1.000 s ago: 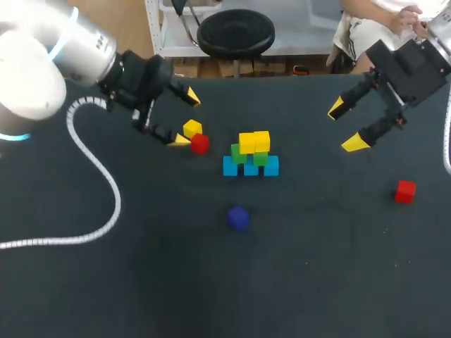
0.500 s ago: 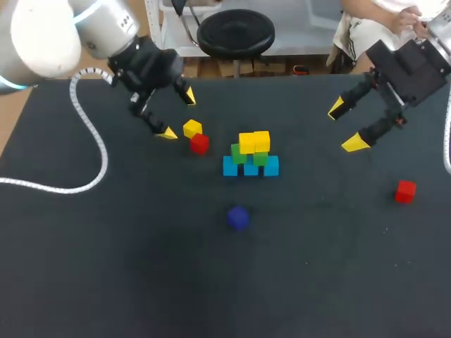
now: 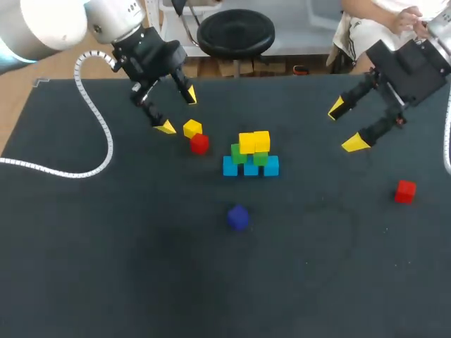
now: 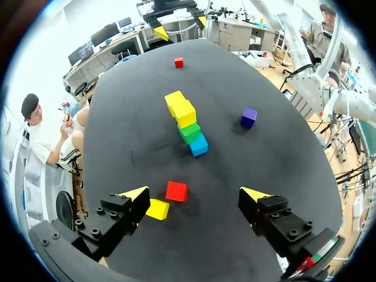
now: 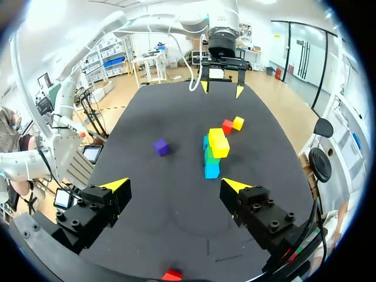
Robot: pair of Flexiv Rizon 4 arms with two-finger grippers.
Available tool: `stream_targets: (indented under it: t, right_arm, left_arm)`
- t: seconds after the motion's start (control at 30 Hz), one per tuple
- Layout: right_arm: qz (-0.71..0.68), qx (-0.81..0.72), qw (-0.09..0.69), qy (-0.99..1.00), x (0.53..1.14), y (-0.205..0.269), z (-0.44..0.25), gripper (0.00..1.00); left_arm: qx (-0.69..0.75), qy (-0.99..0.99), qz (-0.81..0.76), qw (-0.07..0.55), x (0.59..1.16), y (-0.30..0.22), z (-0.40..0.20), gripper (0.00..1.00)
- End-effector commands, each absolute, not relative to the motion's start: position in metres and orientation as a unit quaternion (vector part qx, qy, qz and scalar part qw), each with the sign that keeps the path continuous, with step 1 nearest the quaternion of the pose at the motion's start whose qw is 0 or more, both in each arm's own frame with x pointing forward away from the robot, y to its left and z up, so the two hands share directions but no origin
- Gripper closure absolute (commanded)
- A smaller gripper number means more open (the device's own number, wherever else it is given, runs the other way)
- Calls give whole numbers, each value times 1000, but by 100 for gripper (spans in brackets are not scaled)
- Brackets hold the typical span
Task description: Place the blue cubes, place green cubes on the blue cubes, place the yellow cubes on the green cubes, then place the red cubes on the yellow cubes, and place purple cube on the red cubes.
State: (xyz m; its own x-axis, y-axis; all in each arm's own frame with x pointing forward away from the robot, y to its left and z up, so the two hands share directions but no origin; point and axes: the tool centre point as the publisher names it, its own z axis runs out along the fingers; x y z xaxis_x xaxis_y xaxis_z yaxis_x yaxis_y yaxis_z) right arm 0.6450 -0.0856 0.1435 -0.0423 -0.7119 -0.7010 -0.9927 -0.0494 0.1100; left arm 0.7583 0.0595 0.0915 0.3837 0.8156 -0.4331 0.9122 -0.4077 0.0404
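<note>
Head view, near to far. Nearest is the purple cube (image 3: 238, 217), alone at lower centre, well apart from everything else. One red cube (image 3: 404, 191) sits near the right edge at mid-height, on bare table (image 3: 106, 267).

At centre frame is the stack (image 3: 251, 155): three blue cubes (image 3: 250, 167) in a row with small gaps, two green cubes (image 3: 239, 153) on them, and two yellow cubes (image 3: 254, 142) on the greens. Yellow is the top layer.

Up-left of it a second red cube (image 3: 199, 144) lies on the table. A loose yellow cube (image 3: 192, 129) is just beside it; I can't tell if they touch.

The left gripper (image 3: 179, 111) is at upper left, fingers spread wide and gripping nothing, with one yellow tip just beside the loose yellow cube. In my left wrist view the second red cube lies ahead between the spread fingers, untouched.

The right gripper (image 3: 344, 126) hangs at upper right, fingers also spread and empty, well apart from all the cubes.
</note>
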Motion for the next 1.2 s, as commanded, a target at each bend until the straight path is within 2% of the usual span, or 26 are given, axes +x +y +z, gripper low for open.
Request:
stream_targets:
  t: [0.03,0.13,0.23,0.47,0.63,0.87,1.2]
  right_arm:
    - [311,-654,226,651,645,-85,143,0]
    - [311,-654,226,651,645,-85,143,0]
    - [311,-654,226,651,645,-85,143,0]
    - [311,-654,226,651,645,-85,143,0]
    - [311,-654,226,651,645,-85,143,0]
    - [311,-654,226,651,645,-85,143,0]
    - [311,-654,226,651,645,-85,143,0]
  left_arm:
    - [823,523,-184,123,762,59,92,0]
    - [826,544,-113,97,774,62,105,0]
    - [841,525,-77,105,791,64,111,0]
    - [858,509,-25,59,826,70,81,0]
    - [848,521,-50,79,838,87,47,0]
    - [850,515,-64,94,847,91,29,0]
    - [869,487,-66,63,866,60,16,0]
